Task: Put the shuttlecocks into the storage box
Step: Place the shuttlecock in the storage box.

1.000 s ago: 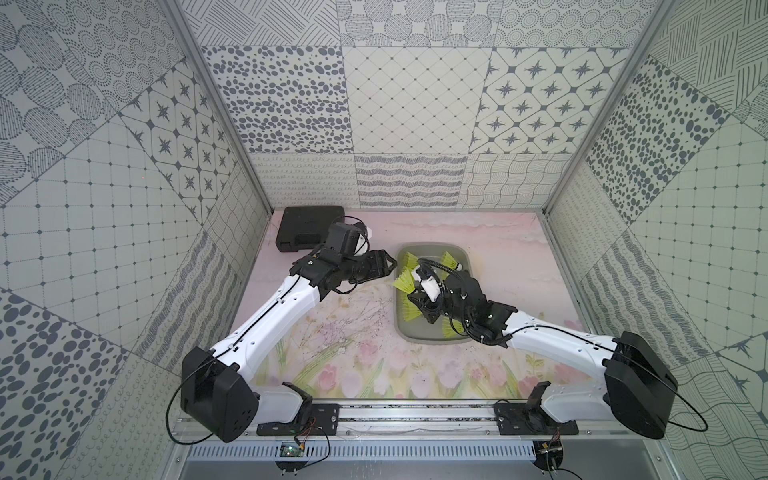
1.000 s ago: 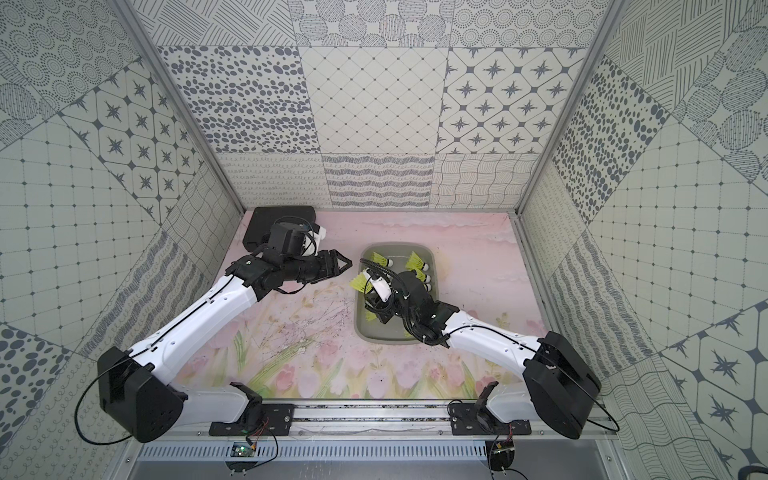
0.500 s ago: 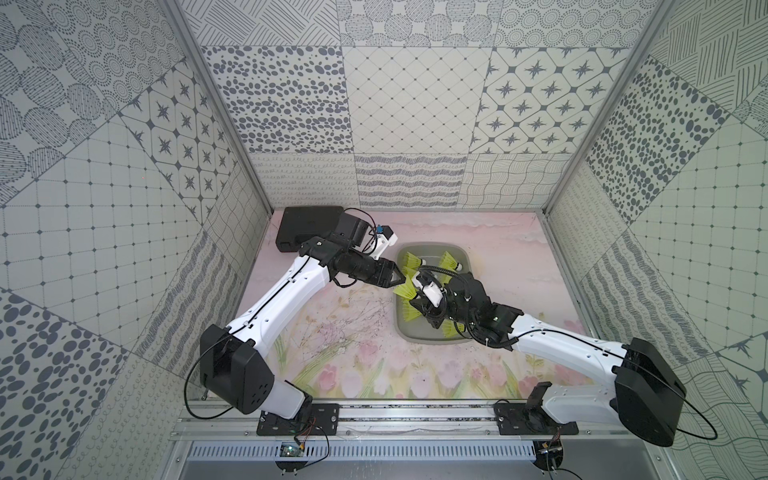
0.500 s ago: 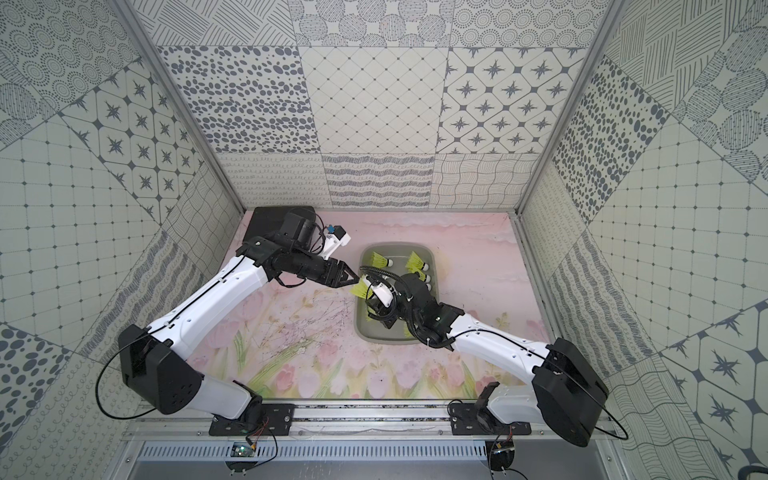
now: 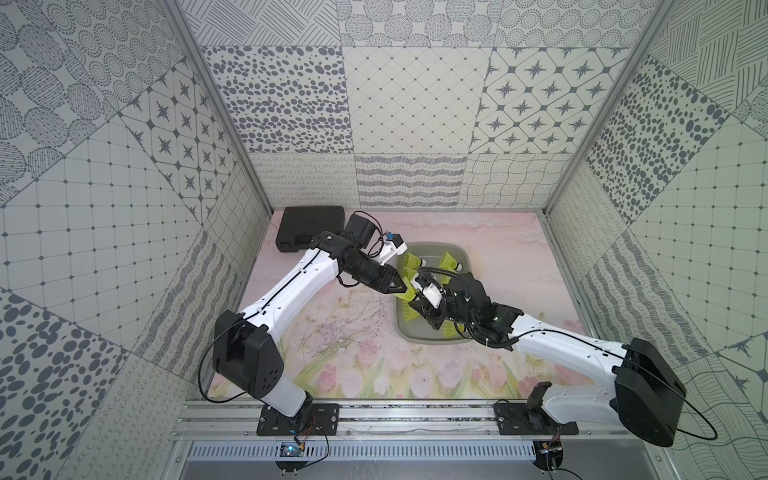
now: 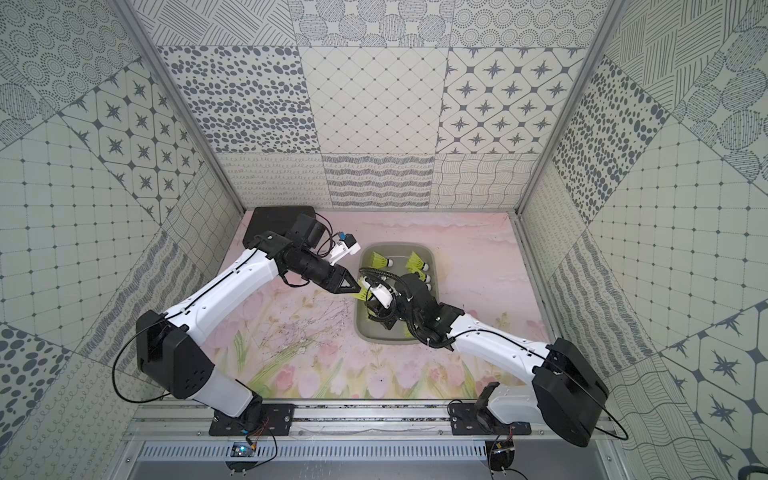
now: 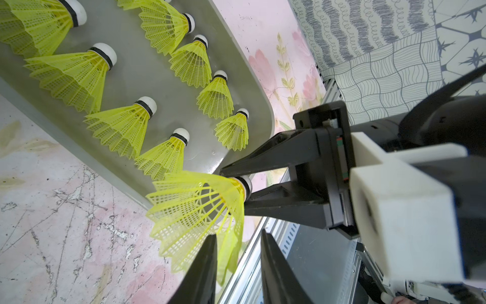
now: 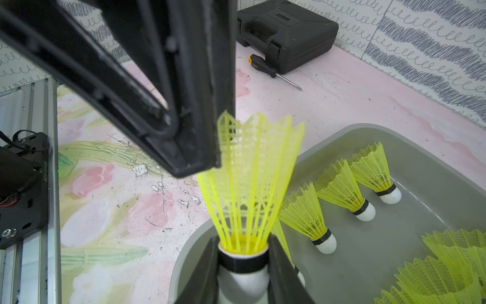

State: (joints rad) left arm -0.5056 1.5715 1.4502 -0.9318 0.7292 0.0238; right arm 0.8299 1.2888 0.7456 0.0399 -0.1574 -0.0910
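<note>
Over the 9 o'clock rim of the storage box, we've got the right gripper clamped tight on the rounded white cork of one shuttlecock, right at its dark band, with the skirt pointing away from the fingers. That skirt is a neon yellow-green plastic lattice, thin ribs fanning out to a scalloped edge. The left gripper has its black wedge-shaped fingers either side of that scalloped edge. Its jaws are narrow, but there's a visible gap beside the plastic, so it isn't pinching anything.

The box is smooth matte grey plastic, shallow, with rounded corners and low flared walls, and it sits about mid-table. Inside, the other shuttlecocks lie on their sides in two rough rows. The table is covered by a scuffed pink floral mat. Up at 10 o'clock there's a black hard case with a moulded handle, and a screwdriver just beside it.

Versus a second ago, the left arm has swung from near the case over to the box rim and its jaws have come in. The right arm and its shuttlecock have barely budged.
</note>
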